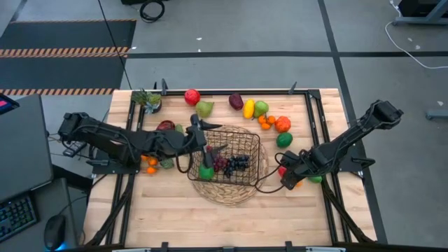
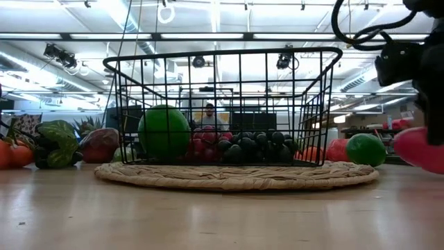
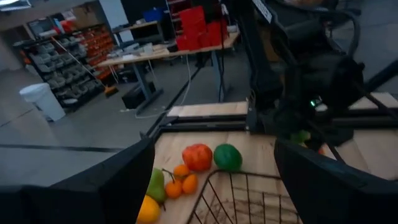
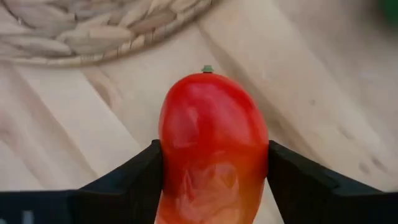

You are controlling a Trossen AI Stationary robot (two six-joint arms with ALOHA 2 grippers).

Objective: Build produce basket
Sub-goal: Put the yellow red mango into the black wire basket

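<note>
On the table's right side, just off the round woven mat (image 1: 225, 183), the right gripper (image 1: 285, 175) sits low with both fingers (image 4: 134, 180) pressed against the sides of a red-orange mango (image 4: 211, 146), holding it; whether the mango rests on the wood can't be told. The basket (image 1: 227, 157) stands on the mat mid-table, with a green fruit (image 2: 164, 132) and dark grapes (image 2: 250, 147) inside. The left gripper (image 1: 198, 131) hovers at the basket's left rim, jaws spread wide, holding nothing. More produce lies along the far edge: red apple (image 1: 192, 96), pear (image 1: 204, 108), plum (image 1: 236, 101), lemon (image 1: 248, 108), small oranges (image 1: 266, 122). A potted plant (image 1: 148, 100) sits at the far left corner.
</note>
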